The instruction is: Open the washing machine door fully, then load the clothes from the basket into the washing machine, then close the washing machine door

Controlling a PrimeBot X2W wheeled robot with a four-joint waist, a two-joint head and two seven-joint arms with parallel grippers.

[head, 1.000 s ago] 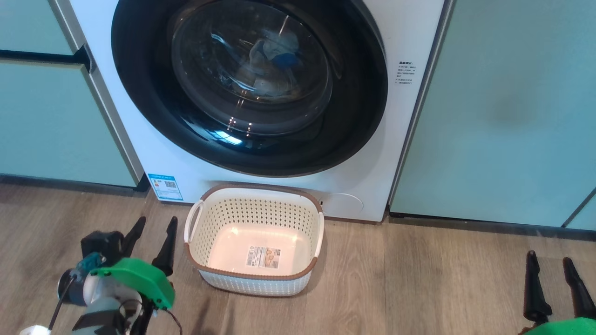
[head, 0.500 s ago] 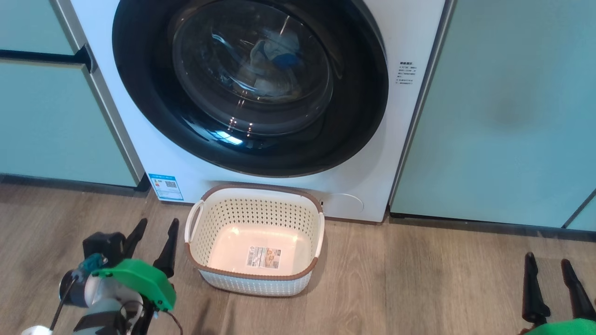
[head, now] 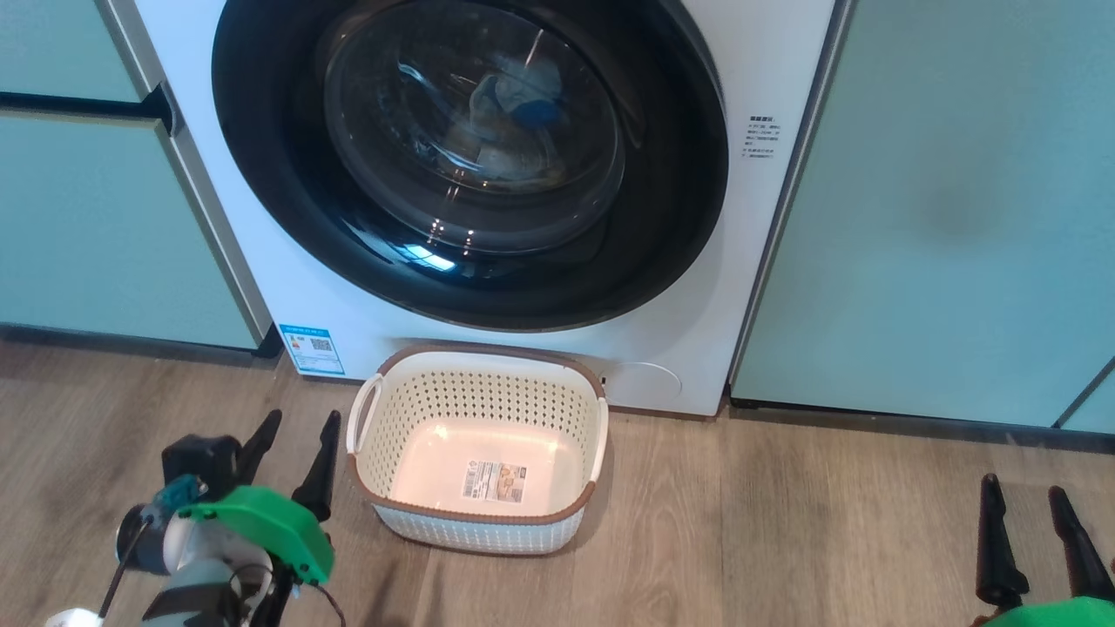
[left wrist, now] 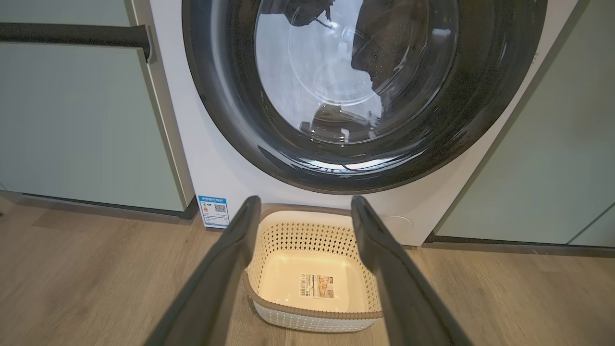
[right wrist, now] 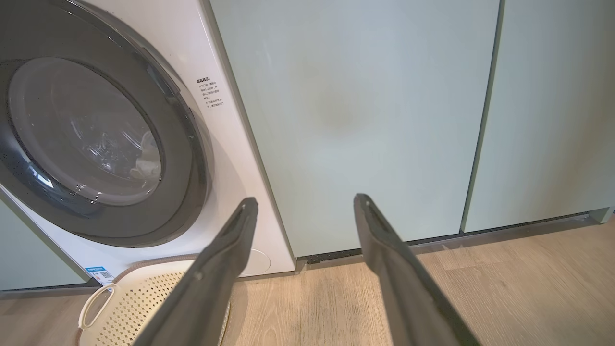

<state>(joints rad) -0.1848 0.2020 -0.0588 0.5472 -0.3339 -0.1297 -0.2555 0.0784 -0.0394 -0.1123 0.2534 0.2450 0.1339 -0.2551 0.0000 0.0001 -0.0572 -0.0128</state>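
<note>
Basket [head: 475, 527] just right of left end effector [head: 303, 419].

Glossy glass washing machine door [head: 470, 157], perforated plastic basket [head: 475, 522], wood-grain floor [head: 784, 522].

Lighting bright, even, cool white. Glare streaks and a small blue-white highlight sat on the washing machine door [head: 261, 174]; in the left wrist view a broad pale reflection washed out its glass. Basket [head: 475, 531] base glowed warm. Floor [head: 784, 522] shadows were soft. Wrist views bowed straight edges; left gripper [left wrist: 305, 199] fingers [left wrist: 216, 288] looked slightly soft
</note>
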